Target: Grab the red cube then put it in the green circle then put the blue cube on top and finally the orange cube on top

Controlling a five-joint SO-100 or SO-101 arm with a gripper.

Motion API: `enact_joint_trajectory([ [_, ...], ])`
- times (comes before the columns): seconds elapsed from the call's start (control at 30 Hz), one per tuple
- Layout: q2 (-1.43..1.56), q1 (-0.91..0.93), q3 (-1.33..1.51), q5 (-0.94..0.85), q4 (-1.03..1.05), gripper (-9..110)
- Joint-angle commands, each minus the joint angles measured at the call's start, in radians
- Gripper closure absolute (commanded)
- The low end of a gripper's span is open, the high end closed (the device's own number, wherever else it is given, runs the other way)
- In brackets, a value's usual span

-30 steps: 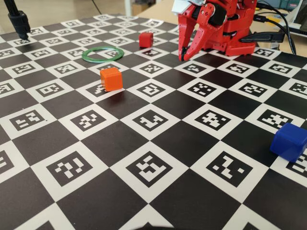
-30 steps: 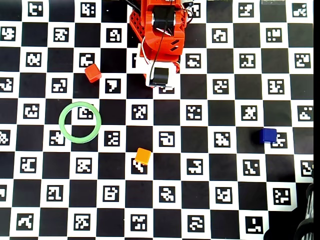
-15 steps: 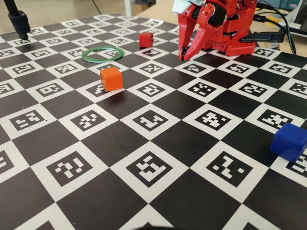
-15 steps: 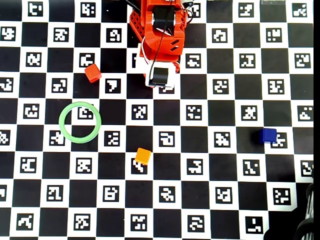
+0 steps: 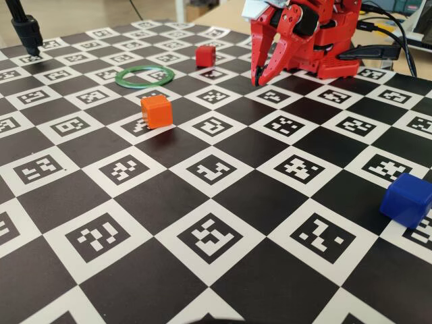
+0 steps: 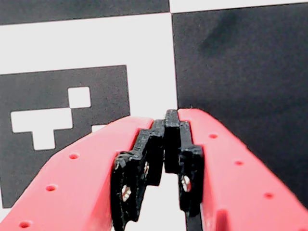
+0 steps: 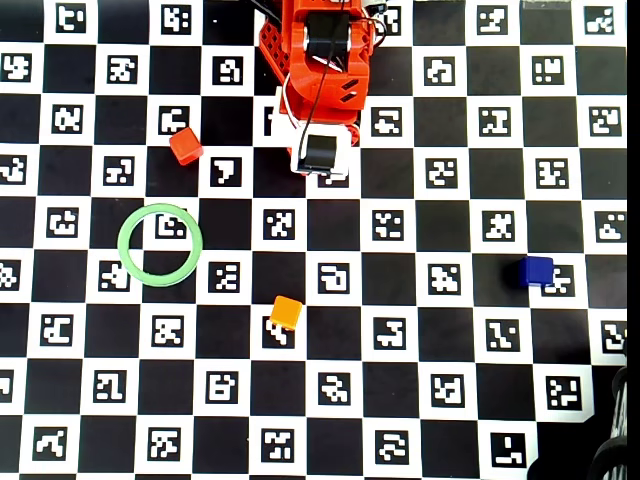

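Nothing done yet, by the look of it: no cube in the ring, no stack begun, all three placements left.

Near to far in fixed view:

- Blue cube, lower right of frame, alone on the checkered marker board. In overhead view at right, a little below centre, well apart from everything else.
- Orange cube, left of centre, upper half. In overhead view just below mid-frame, right of and below the ring.
- Green circle, upper left, flat on board, hollow centre bare. In overhead view left of centre; nothing inside.
- Red cube, top centre, beyond the ring. In overhead view upper left, above the ring, near but apart.
- Gripper, upper right of centre, on the red arm, tips down close to board, right of red cube w/ a gap between. In wrist view fingers pressed together, nothing between them, only board pattern beyond.

Count: 1 red cube, 1 blue, 1 orange, 1 green ring, 1 arm w/ 1 gripper. 3 cubes total, all loose, none touching another.

Likely first step still to come: go for red cube.
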Motion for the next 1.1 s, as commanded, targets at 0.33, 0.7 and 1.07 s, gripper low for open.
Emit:
enact_joint_trajectory([
  [0.33, 0.052, -0.008, 0.049, -0.015, 0.066, 107],
  [0.7, 0.006, -0.012, 0.031, 0.069, -0.06, 107],
  [1.07, -0.558, -0.023, -0.592, 0.548, -0.06, 107],
])
